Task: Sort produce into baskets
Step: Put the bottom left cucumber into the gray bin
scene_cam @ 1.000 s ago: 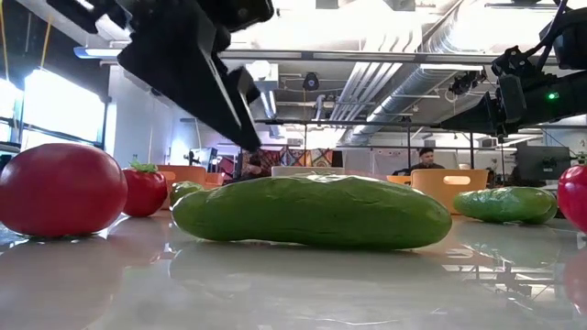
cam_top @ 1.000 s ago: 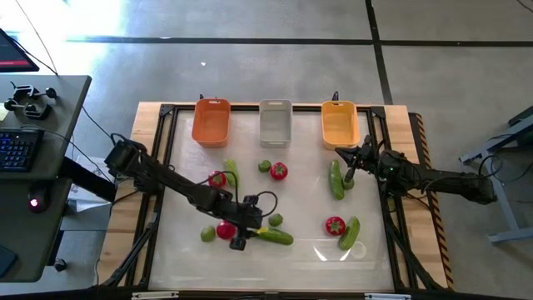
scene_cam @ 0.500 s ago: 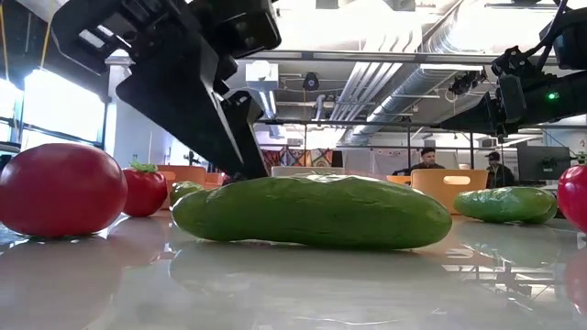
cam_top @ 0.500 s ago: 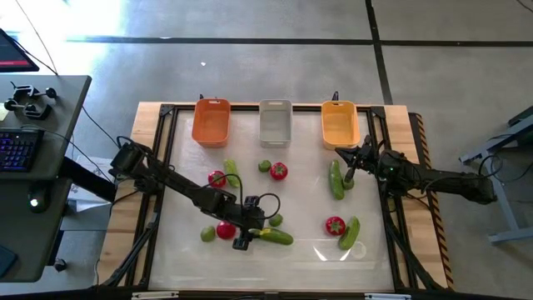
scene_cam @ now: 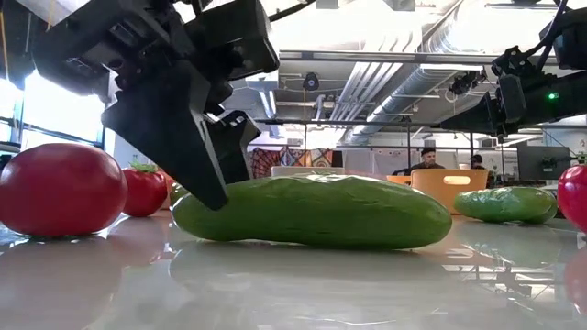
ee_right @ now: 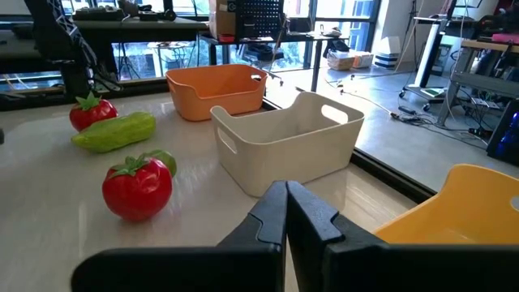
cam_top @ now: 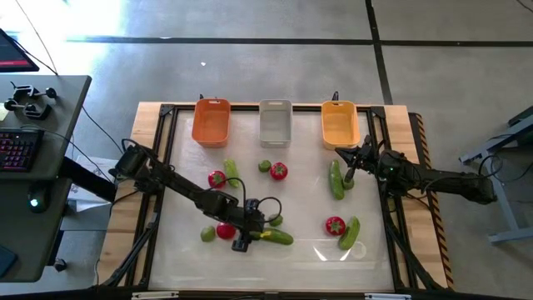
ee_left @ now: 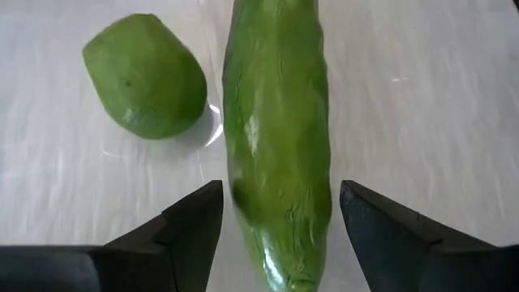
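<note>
Cucumber [cam_top: 275, 237] first: lies flat near the front of the surface [cam_top: 304, 200], long side roughly across, one end poked in between the fingers of the left claw [cam_top: 250, 237]. Fingers apart, one on each side of that end, not clamped yet as far as the left wrist view shows. Looks like a line-up for a pinch across the narrow width, which makes sense, since gripping lengthwise would never fit. Bit close to the tip though, so probably sags or swings once lifted.

Right next to it: a lime [cam_top: 275, 220], just beside the cucumber on the far side and close to one finger. Could get nudged and roll off. On the other side of the claw, a tomato [cam_top: 226, 231] and another lime [cam_top: 207, 235], near but apart from the fingers.

Further out: more tomatoes, limes and cucumbers scattered mid-surface, nothing really blocking a straight lift. Three baskets along the back edge, orange-red basket [cam_top: 196, 122], grey basket [cam_top: 275, 105] and yellow basket [cam_top: 340, 105], all looking empty. So basically sorting barely begun.

Right claw [cam_top: 349, 173] waits over by the yellow basket, fingers together, holding nothing, next to another cucumber [cam_top: 336, 182]. Well apart from the left arm's route back.
</note>
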`<state>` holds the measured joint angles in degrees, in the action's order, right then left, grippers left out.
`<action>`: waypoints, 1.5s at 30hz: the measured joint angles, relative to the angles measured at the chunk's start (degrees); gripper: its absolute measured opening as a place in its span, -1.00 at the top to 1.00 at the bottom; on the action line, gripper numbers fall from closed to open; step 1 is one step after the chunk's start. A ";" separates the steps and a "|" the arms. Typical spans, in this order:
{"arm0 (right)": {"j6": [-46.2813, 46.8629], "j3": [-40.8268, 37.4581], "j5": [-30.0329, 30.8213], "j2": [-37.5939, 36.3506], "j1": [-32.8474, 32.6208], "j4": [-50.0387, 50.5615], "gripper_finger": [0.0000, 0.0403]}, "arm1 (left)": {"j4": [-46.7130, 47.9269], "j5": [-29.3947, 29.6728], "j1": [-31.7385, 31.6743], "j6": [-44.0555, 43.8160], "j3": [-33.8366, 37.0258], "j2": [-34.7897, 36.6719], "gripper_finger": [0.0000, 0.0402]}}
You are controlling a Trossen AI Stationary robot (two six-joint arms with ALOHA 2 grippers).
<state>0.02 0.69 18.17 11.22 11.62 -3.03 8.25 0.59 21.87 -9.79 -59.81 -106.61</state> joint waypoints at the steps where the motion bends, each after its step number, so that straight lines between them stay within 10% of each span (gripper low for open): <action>1: 0.02 -0.02 0.00 0.00 0.02 0.00 1.00 | 0.60 -0.08 0.00 0.78 0.00 0.00 -0.17; 45: 0.00 -0.02 0.00 0.00 0.02 0.00 1.00 | 2.22 0.93 2.62 6.01 0.02 1.71 0.38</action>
<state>0.02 0.67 18.17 11.22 11.64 -3.03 10.47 1.52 24.49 -3.77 -59.79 -104.90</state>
